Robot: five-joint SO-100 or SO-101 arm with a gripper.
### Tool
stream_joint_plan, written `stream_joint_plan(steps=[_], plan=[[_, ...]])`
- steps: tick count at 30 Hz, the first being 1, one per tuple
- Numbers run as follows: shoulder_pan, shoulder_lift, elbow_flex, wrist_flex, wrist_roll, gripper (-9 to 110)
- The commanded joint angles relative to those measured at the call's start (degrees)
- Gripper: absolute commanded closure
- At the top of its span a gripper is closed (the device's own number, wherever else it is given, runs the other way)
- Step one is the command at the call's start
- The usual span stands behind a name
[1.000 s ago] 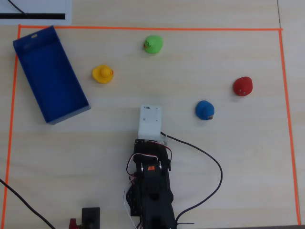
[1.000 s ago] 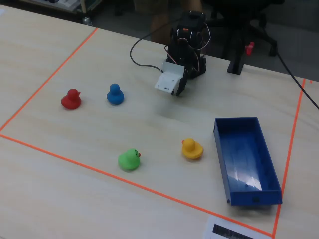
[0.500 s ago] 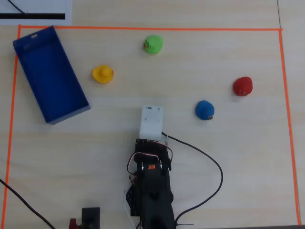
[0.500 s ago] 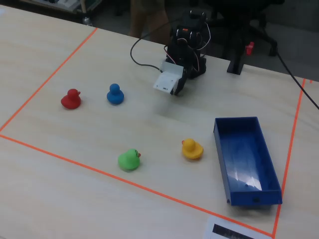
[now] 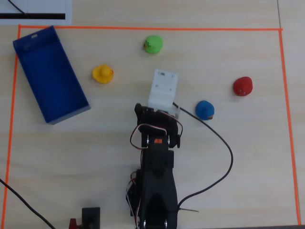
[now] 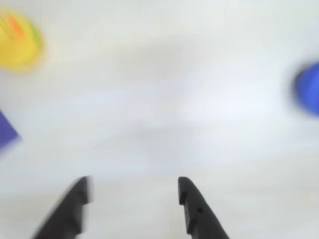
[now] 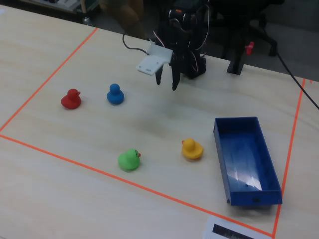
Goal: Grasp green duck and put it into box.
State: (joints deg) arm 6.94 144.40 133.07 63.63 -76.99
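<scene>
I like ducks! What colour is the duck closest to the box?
Yellow. The duck beside the box shows best in the fixed view.

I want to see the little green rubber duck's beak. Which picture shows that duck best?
The fixed view: the small green rubber duck sits side-on, its orange beak clear. The overhead view shows it only from above, as a rounded blob. The blurry wrist view does not show it at all.
</scene>
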Motion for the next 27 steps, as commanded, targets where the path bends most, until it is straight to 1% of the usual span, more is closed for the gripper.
stream_joint_plan(steps=[1,6,9,13,18,22,27], plan=[[1.8,-9.6,-14.6,-12.0,0.7,70],[3.4,-17.1,-15.4,-28.8,-0.3,70],[4.4,-22.1,-14.4,-38.1,-3.0,70],[2.7,-28.3,-14.9,-41.0,-4.5,70],[-1.6,-37.5,-17.5,-43.9,-3.9,71],[-3.3,-46.6,-24.0,-44.3,-1.4,71],[-3.2,-55.5,-32.6,-44.3,-1.1,71]])
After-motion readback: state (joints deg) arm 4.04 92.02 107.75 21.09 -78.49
